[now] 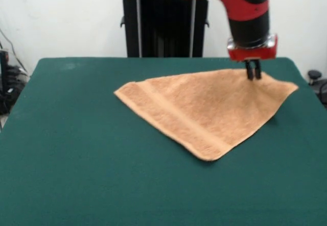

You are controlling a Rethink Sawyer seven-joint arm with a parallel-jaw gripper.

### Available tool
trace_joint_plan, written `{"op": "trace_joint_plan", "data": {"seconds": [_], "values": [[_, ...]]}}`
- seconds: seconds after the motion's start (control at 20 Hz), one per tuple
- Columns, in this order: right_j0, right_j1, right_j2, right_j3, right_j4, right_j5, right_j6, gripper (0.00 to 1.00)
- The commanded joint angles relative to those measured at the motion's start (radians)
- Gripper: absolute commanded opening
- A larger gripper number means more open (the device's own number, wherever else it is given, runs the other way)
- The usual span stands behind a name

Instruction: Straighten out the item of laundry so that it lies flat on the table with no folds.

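Note:
The orange-tan towel (204, 106) lies on the dark green table (76, 149), right of centre, folded over into a rough triangle. A woven band runs along its front-left edge. My gripper (253, 75) hangs from the red and black arm and comes down at a slight tilt onto the towel's far right edge. Its two black fingers (250, 72) stand close together with their tips in the cloth, pinching the towel there. The towel's right corner (288, 87) points toward the table's right side.
The robot's black pedestal (163, 27) stands behind the table's far edge. Cables and dark gear show past the left edge (7, 83), and a small black object shows past the right edge (314, 75). Green cloth stretches wide on the left and in front of the towel.

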Motion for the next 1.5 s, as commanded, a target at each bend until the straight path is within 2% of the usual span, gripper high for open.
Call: {"op": "trace_joint_plan", "data": {"seconds": [0.05,0.2,0.4,0.45,0.65,0.85,0.9,1.0,1.15,1.25,1.5], "values": [[0.096,-0.037,-0.074,0.069,0.098,0.147,0.381,0.0],[0.085,0.038,-0.109,0.035,0.071,0.026,0.342,0.0],[0.075,0.06,-0.128,0.025,0.022,-0.085,0.323,0.0],[0.069,0.066,-0.127,0.025,0.015,-0.116,0.322,1.0],[0.062,0.103,-0.157,-0.012,-0.011,-0.194,0.303,1.0],[0.05,0.117,-0.167,-0.093,0.0,-0.108,0.251,1.0],[0.076,0.102,-0.172,-0.106,0.014,-0.087,0.263,1.0],[0.103,0.089,-0.193,-0.137,0.022,-0.066,0.268,1.0],[0.096,0.093,-0.187,-0.166,0.019,-0.076,0.255,1.0],[0.103,0.123,-0.21,-0.231,0.019,-0.084,0.241,1.0],[0.11,0.236,-0.226,-0.342,0.026,-0.208,0.246,1.0]]}}
